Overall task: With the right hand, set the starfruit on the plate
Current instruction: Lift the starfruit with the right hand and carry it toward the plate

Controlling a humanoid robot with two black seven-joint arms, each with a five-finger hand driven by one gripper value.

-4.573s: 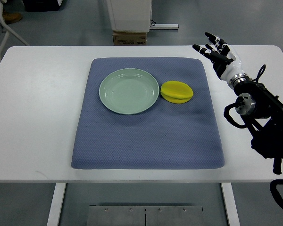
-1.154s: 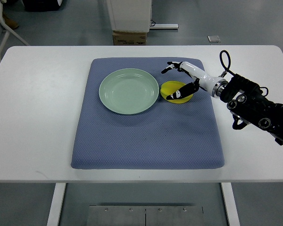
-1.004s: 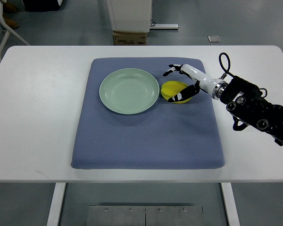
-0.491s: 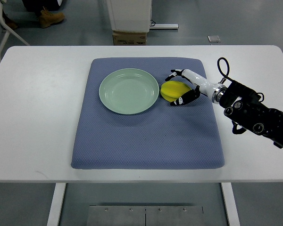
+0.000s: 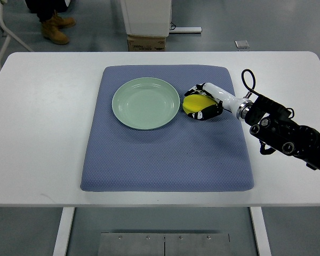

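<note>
A white table holds a blue-grey mat, and on the mat sits a pale green plate with nothing on it. Just to the right of the plate, close to its rim, a yellow starfruit lies on the mat, and the robot's right hand, white with black fingertips, is curled around it from the right side, fingers wrapped over its far and near edges. The dark right arm reaches in from the right edge of the picture, and a person's tan boots show on the floor beyond the table's far left corner.
</note>
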